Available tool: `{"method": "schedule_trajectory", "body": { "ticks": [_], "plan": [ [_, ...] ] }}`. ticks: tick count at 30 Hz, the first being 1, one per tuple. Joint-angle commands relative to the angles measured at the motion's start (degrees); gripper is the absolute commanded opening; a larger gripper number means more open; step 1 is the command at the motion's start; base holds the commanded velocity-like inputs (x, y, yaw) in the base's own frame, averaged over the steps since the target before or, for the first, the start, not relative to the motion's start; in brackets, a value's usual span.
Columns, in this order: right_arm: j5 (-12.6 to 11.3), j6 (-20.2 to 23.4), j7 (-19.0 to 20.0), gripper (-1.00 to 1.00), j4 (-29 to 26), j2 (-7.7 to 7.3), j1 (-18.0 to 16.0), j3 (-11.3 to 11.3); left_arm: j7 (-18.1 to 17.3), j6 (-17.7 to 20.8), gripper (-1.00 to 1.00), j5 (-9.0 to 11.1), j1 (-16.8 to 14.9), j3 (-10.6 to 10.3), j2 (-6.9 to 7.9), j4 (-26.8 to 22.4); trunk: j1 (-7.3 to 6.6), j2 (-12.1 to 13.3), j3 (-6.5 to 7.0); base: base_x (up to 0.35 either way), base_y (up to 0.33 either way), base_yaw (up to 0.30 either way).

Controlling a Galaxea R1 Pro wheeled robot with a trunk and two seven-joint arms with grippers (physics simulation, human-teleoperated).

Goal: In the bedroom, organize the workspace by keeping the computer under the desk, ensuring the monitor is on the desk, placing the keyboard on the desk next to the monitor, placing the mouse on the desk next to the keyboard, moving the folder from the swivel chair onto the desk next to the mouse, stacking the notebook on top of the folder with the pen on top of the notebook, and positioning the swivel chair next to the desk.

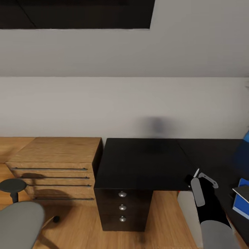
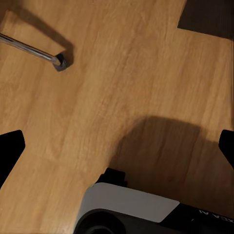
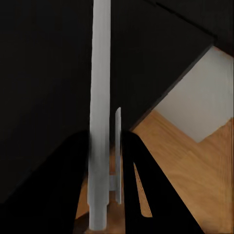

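At worktop [image 1: 145, 159] front edge, your right hand [image 1: 197, 177] pinches pen [image 3: 100, 122], a slim grey rod. Left hand fingers [image 2: 9, 151] spread over wood floor [image 2: 122, 73]. Swivel chair [image 1: 19, 221] sits lower left; blue folder [image 1: 242, 204] far right.

Low light-wood cabinet [image 1: 55, 166] w/ four drawers, thin dark bar handles, standing against plain pale wall [image 1: 124, 103], just beside a black unit. Wood plank floor [image 1: 162, 214] below. Dark rectangular panel [image 1: 76, 14] high on wall, top left of head view.
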Motion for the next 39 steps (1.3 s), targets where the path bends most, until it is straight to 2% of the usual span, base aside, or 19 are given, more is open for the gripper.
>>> {"method": "schedule_trajectory", "body": {
  "ticks": [1, 6, 11, 19, 31, 34, 35, 39],
  "plan": [
    [-0.59, -0.14, -0.44, -1.00, 0.06, 0.03, -0.06, -0.05, 0.40, -0.32, 1.00, 0.57, -0.04, -0.49, 0.04, 0.00, 0.00, -0.04, -0.06, 0.000, 0.000, -0.263],
    [-0.56, -0.93, -0.44, -1.00, 0.49, -0.17, -0.06, -0.08, 0.40, -0.32, 1.00, 0.52, -0.04, -0.54, 0.02, 0.04, 0.00, -0.04, -0.06, 0.000, 0.000, -0.271],
    [-0.70, -1.13, -0.44, -1.00, 1.39, -1.96, -0.07, -0.17, 0.38, -0.32, 1.00, 0.46, -0.04, -0.70, -0.04, 0.17, 0.00, -0.04, -0.06, 0.000, -0.035, -0.273],
    [-0.66, -2.12, -0.44, -1.00, 2.13, -2.09, -0.06, -0.02, 0.38, -0.32, 1.00, 0.43, -0.04, -0.81, -0.07, 0.50, 0.00, -0.04, -0.06, 0.000, -0.221, -0.273],
    [-0.48, -2.80, -0.33, -1.00, 2.26, -2.09, -0.06, 0.16, 0.36, -0.73, 1.00, 0.51, -0.04, -0.78, -0.07, 0.61, 0.00, -0.04, -0.06, 0.004, -0.013, -0.273],
    [-0.30, -3.03, -0.17, -1.00, 2.27, -2.16, -0.06, 0.21, 0.37, -0.82, 1.00, 0.52, -0.04, -0.81, -0.04, 0.66, 0.00, -0.04, -0.06, 0.277, 0.000, -0.064],
    [-0.21, -5.29, 0.02, -1.00, 2.25, -2.32, -0.06, 0.29, 0.39, -0.84, 1.00, 0.48, -0.04, -0.80, -0.07, 0.69, 0.00, -0.04, -0.06, 0.100, 0.000, -0.009],
    [-0.20, -6.24, 0.40, -1.00, 2.38, -3.07, -0.06, 0.57, 0.35, -0.81, 1.00, 0.45, -0.04, -0.81, -0.07, 0.71, 0.00, -0.04, -0.06, 0.100, 0.000, -0.005]
  ]
}}
